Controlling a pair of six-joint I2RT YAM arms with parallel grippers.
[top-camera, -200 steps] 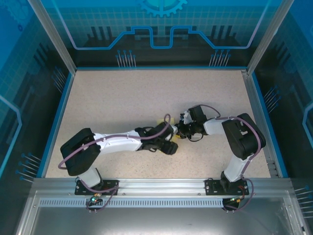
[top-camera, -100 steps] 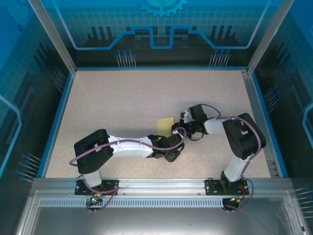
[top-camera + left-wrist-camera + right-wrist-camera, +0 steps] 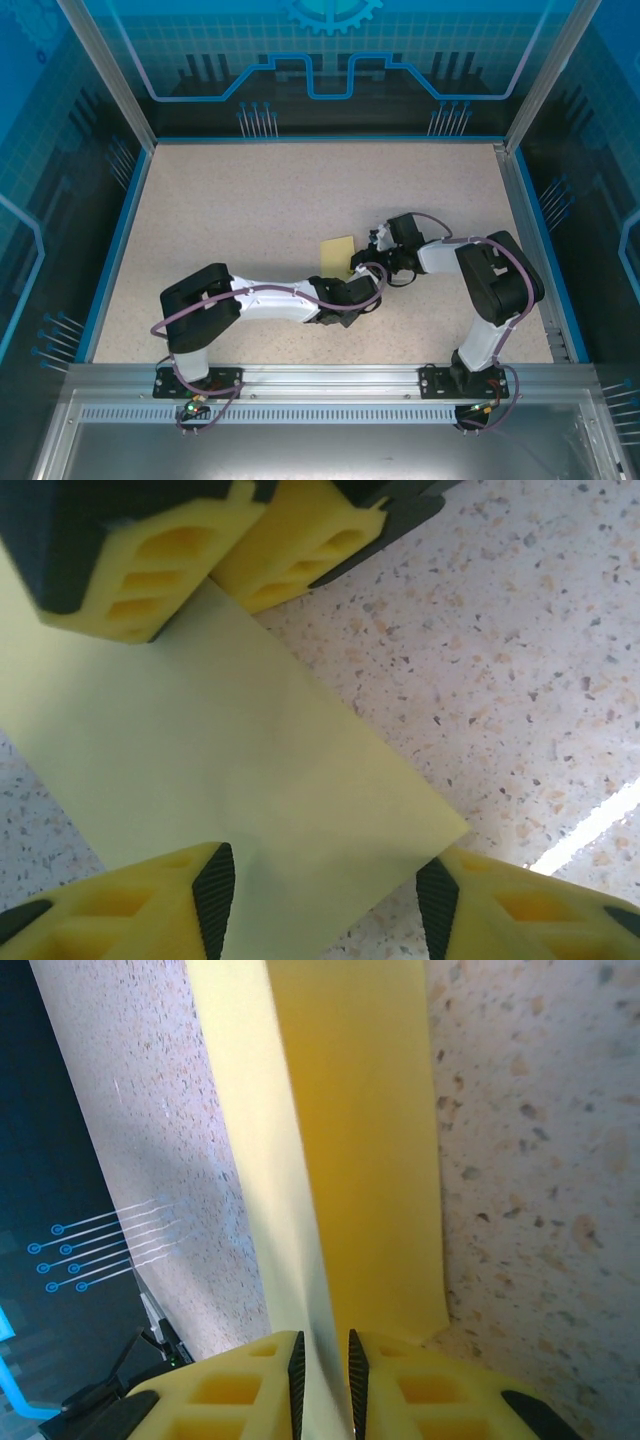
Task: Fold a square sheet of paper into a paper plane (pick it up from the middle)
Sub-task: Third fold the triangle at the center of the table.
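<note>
Two robot arms start from a metal rail (image 3: 320,380) at the bottom of the top view. The left arm (image 3: 250,300) reaches to the right over the speckled table (image 3: 230,190). The right arm (image 3: 495,280) goes up and then bends to the left. They meet a little right of the middle, at the yellow paper (image 3: 337,252). In the left wrist view, the left gripper (image 3: 325,885) is at the bottom edge with its jaws spread wide, and a corner of the paper sits between them. At the top left of that view, the right gripper (image 3: 205,600) has its yellow fingers (image 3: 150,570) on the paper's far end. In the right wrist view, its jaws are at the bottom, pressed almost together and pinching the paper's edge. The paper runs up the frame with a fold line along it. Past the table, at the top of the top view, is a blue wall (image 3: 330,60).
</note>
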